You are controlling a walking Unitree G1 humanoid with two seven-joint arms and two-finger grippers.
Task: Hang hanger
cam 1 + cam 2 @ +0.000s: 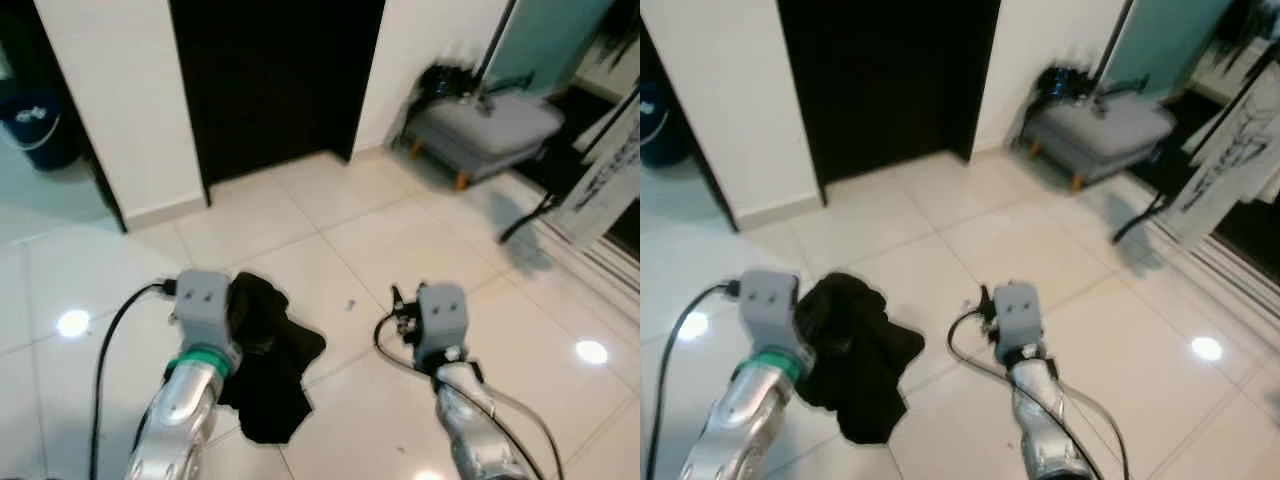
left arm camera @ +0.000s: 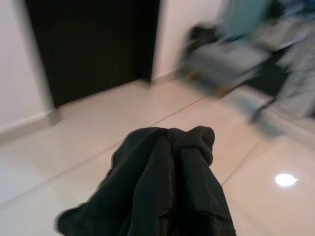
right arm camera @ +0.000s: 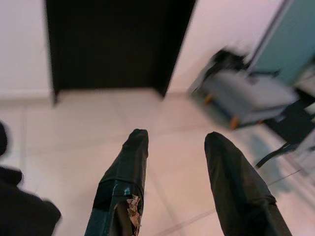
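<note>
While raised over pale floor tiles (image 1: 330, 240) short of the dark doorway (image 1: 275, 80), left gripper (image 2: 170, 196) wrapped in a bunched black garment (image 1: 265, 355), fingers hidden, so grip impossible to judge. Right gripper (image 3: 177, 162) spread wide and empty, right of the garment. Grey stool (image 1: 490, 125) right of the doorway. Hanger not discernible.

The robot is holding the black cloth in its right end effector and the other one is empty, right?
Not quite. The black cloth hangs from the left end effector, as the left wrist view shows. The right end effector is the empty one, fingers apart.
</note>
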